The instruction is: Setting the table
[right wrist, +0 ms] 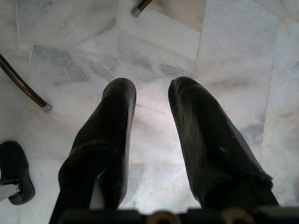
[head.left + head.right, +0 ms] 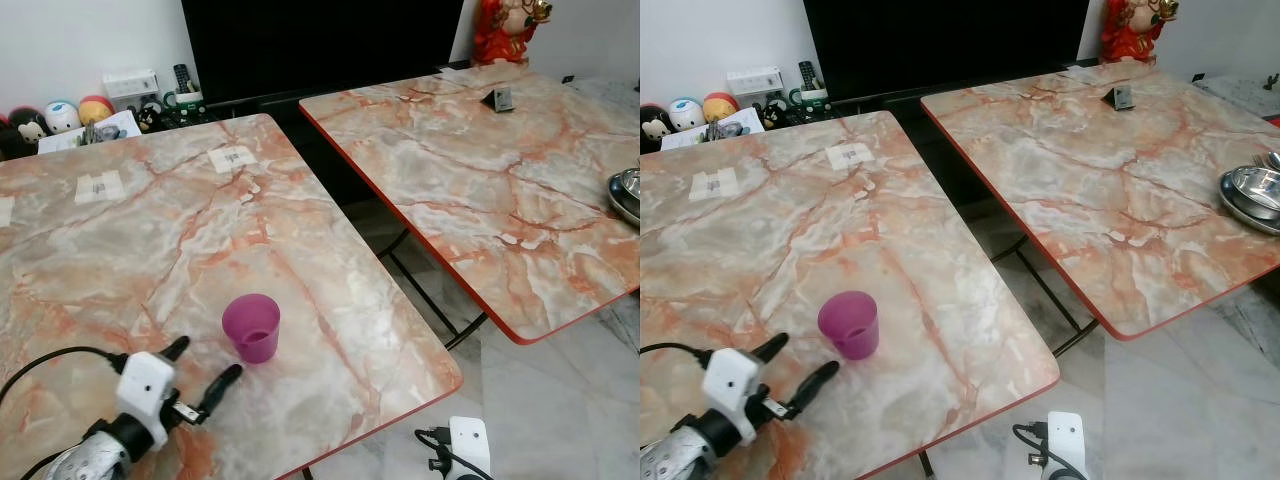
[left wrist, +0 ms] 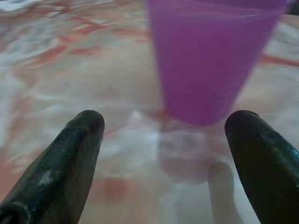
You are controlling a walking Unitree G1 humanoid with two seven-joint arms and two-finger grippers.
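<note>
Purple plastic cup [image 2: 251,327] is seen upright on the near marble table [image 2: 120,260], close to its front edge. The left gripper [image 2: 204,366] is held just short of the cup, fingers spread wide, nothing grasped. The right gripper [image 1: 152,95] is hung over the tiled floor [image 1: 233,56], fingers slightly parted, empty. Steel bowls [image 2: 1252,195] are stacked on the second table [image 2: 1110,170].
</note>
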